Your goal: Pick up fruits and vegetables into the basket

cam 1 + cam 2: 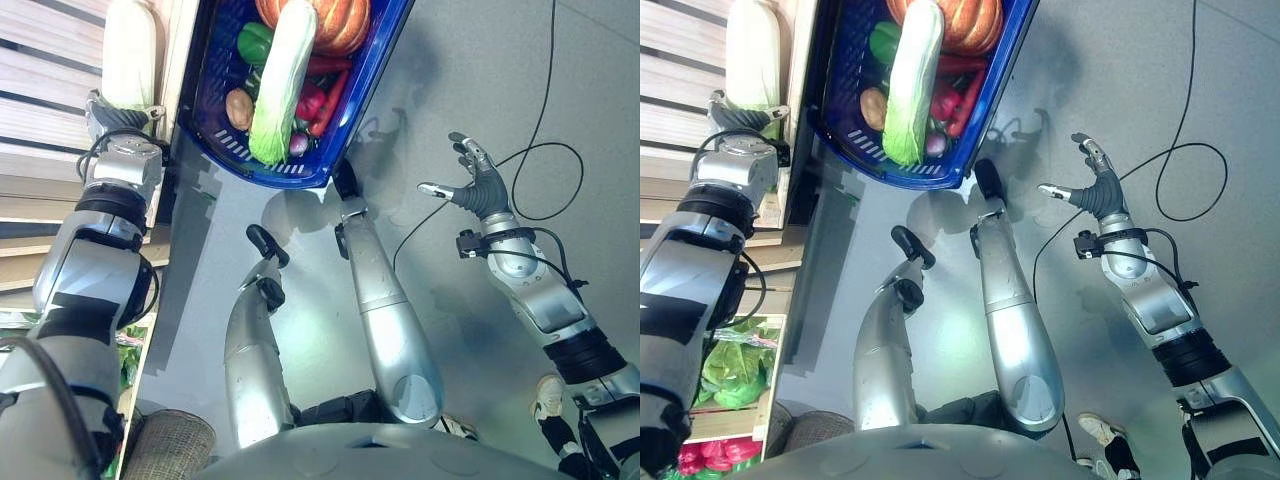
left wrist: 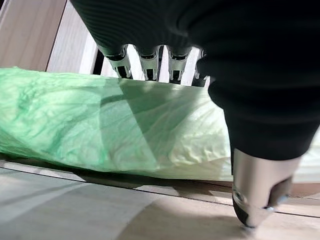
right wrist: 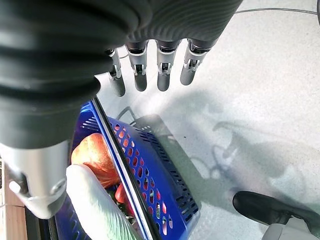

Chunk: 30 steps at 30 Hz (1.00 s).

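I am reaching my left hand (image 1: pixel 118 118) onto the wooden shelf (image 1: pixel 40 60) at my left, where a pale cabbage (image 1: pixel 130 50) is lying. In the left wrist view the cabbage (image 2: pixel 115 130) is stretching right across in front of the palm, its long axis running crosswise to my fingers (image 2: pixel 145 62). The fingers are passing over its far side while the thumb (image 2: pixel 255 200) is hanging on the near side, its tip down at the shelf board. So the hand is straddling the cabbage with a wide span. The fingertips are hidden behind the leaves, so I cannot tell whether they are closing on it yet.

My right hand (image 1: pixel 478 185) is hovering over the grey floor (image 1: pixel 480 80), well apart from the shelf, fingers spread and holding nothing. In its wrist view the fingers (image 3: pixel 150 70) are hanging straight above the floor beside the basket.

The blue basket (image 1: pixel 330 150) is sitting on the floor just beside the shelf, between my two hands. It is already carrying a pumpkin (image 1: pixel 340 25), a second long cabbage (image 1: pixel 280 90) lying lengthwise, a green pepper (image 1: pixel 253 42), a potato (image 1: pixel 240 108) and some red pieces I cannot name.

The left hand is plainly the nearer one to the shelf cabbage. I judge the coming move depends on squeezing across its width, then swinging it rightward to the basket.
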### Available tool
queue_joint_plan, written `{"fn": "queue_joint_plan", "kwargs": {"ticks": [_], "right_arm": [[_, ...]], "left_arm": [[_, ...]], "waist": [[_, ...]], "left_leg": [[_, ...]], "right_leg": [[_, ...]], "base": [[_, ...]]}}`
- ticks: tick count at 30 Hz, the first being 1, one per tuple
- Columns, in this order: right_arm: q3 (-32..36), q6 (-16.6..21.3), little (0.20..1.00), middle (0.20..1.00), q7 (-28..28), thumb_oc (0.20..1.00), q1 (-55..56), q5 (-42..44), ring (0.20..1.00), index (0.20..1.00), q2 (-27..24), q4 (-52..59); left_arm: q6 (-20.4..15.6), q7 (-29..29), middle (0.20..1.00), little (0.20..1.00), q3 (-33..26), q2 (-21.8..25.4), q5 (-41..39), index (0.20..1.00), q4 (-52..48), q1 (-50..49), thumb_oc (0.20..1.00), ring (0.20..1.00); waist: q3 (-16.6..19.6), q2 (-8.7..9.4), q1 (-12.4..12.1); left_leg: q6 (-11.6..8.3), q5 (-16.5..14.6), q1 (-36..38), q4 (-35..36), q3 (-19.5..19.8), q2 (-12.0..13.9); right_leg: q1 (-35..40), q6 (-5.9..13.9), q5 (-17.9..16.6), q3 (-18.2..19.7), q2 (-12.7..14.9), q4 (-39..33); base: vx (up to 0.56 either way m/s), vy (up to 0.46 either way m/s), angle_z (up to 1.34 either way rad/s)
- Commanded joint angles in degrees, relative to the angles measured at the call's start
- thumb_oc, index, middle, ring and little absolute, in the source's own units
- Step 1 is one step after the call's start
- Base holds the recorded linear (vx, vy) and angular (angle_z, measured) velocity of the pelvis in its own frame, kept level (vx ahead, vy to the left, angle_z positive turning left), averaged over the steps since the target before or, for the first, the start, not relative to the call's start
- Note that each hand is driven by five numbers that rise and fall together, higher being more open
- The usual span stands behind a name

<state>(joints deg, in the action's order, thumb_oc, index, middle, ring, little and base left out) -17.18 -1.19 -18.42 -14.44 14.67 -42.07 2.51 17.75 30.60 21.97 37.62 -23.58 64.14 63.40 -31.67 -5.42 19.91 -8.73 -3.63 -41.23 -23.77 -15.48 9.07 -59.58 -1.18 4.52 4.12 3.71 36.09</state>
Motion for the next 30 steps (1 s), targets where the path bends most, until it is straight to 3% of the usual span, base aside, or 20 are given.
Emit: {"fn": "queue_joint_plan", "kwargs": {"ticks": [1,10,16,20,25,26,27,30], "right_arm": [[0.0,1.6,1.0,1.0,-0.5,1.0,0.2,2.0,1.0,1.0,0.9,0.4],[-0.2,2.9,1.0,1.0,-0.4,1.0,-0.3,3.7,1.0,1.0,0.5,-1.4],[0.0,2.7,1.0,1.0,0.3,1.0,-1.4,4.7,1.0,1.0,0.1,-1.9],[0.3,2.7,1.0,1.0,1.2,1.0,-2.1,5.0,1.0,1.0,-0.8,-2.5],[0.3,3.2,1.0,1.0,1.0,1.0,-2.2,5.0,1.0,1.0,-0.7,-2.8],[0.4,3.2,1.0,1.0,1.0,1.0,-2.1,5.0,1.0,1.0,-0.7,-2.6],[0.5,3.3,1.0,1.0,1.0,1.0,-2.1,5.1,1.0,1.0,-0.7,-2.6],[0.5,4.1,1.0,1.0,1.3,1.0,-2.1,5.3,1.0,1.0,-1.0,-3.0]], "left_arm": [[1.4,-1.6,1.0,1.0,1.3,2.7,1.0,1.0,3.7,-2.0,1.0,1.0],[4.0,-8.8,1.0,1.0,4.0,2.1,2.5,1.0,7.2,-0.5,1.0,1.0],[6.6,-20.2,1.0,1.0,5.8,1.1,3.8,1.0,10.8,-1.0,1.0,1.0],[6.3,-20.1,1.0,1.0,6.1,1.0,2.3,1.0,12.6,-1.5,1.0,1.0],[7.8,-22.5,0.809,0.809,6.1,1.0,4.3,0.809,13.7,-1.8,0.809,0.809],[7.7,-22.7,0.344,0.344,6.2,0.9,5.1,0.344,13.8,-2.1,0.344,0.344],[7.3,-22.8,0.2,0.2,6.3,0.7,5.7,0.2,13.9,-2.4,0.2,0.2],[7.1,-23.8,0.2,0.2,6.9,0.4,7.5,0.2,14.1,-2.9,0.2,0.2]], "waist": [[1.9,2.66,0.8],[1.9,2.78,1.1],[1.9,2.68,1.4],[1.9,2.42,1.8],[1.9,2.56,1.6],[1.9,2.62,1.7],[1.9,2.67,1.7],[1.9,2.72,1.6]], "left_leg": [[3.43,-1.7,-6.7,-4.8,-1.4,-0.3],[3.16,-1.5,-8.3,-4.8,-1.5,-0.1],[2.92,-1.1,-9.1,-4.6,-1.8,-0.1],[2.74,-0.8,-9.1,-4.3,-2.3,-0.1],[2.71,-1.1,-9.5,-4.5,-2.1,-0.1],[2.7,-1.1,-9.6,-4.6,-2.1,-0.1],[2.69,-1.2,-9.6,-4.6,-2.0,-0.1],[2.76,-1.2,-9.7,-4.6,-2.1,-0.1]], "right_leg": [[-0.4,1.79,6.1,-1.8,-1.2,2.2],[-2.2,1.78,5.4,-1.6,-1.3,1.9],[-3.3,1.86,4.5,-1.5,-1.4,1.3],[-3.7,1.79,4.3,-1.2,-1.4,1.0],[-3.9,1.77,4.1,-1.2,-1.3,0.7],[-3.9,1.74,4.0,-1.2,-1.4,0.7],[-4.0,1.73,4.0,-1.2,-1.4,0.7],[-4.1,1.67,4.0,-1.2,-1.4,0.9]], "base": [[0.01,0.043,-0.01],[0.0,0.017,-0.02],[-0.01,0.017,-0.01],[0.0,0.067,-0.04],[0.0,0.011,-0.05],[0.0,0.0,0.0],[0.0,0.0,0.0],[0.0,0.0,0.0]]}}
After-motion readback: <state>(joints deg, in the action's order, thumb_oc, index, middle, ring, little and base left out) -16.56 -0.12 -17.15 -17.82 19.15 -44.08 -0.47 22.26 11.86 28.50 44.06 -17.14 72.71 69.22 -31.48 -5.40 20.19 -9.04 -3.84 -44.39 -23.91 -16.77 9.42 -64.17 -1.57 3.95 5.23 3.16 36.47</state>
